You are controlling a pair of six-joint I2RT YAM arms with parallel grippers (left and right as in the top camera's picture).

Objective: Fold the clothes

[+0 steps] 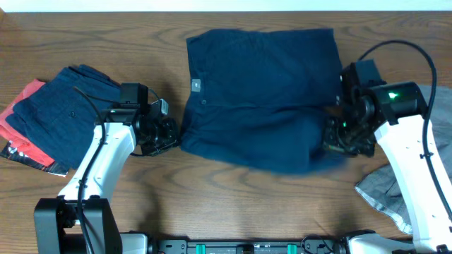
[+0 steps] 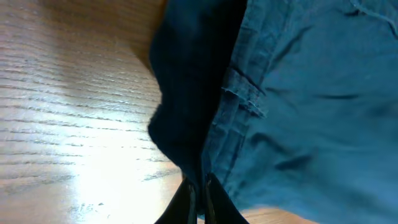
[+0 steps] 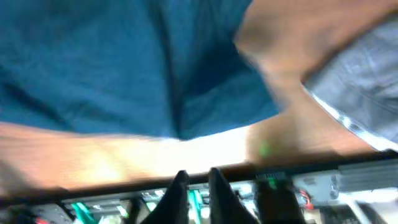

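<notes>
Dark navy shorts (image 1: 261, 92) lie spread in the middle of the wooden table, with the near half doubled over. My left gripper (image 1: 169, 137) is at their left edge. In the left wrist view it (image 2: 199, 196) is shut on a dark fold of the shorts (image 2: 311, 93). My right gripper (image 1: 337, 140) is at the shorts' right edge. In the blurred right wrist view its fingers (image 3: 196, 180) are close together with nothing between them, and the shorts (image 3: 112, 62) lie beyond them.
A folded navy garment (image 1: 63, 106) lies on a red one (image 1: 21, 120) at the far left. A light grey garment (image 1: 385, 190) lies at the right edge, under the right arm, and shows in the right wrist view (image 3: 360, 81). Bare wood (image 1: 106, 42) surrounds the shorts.
</notes>
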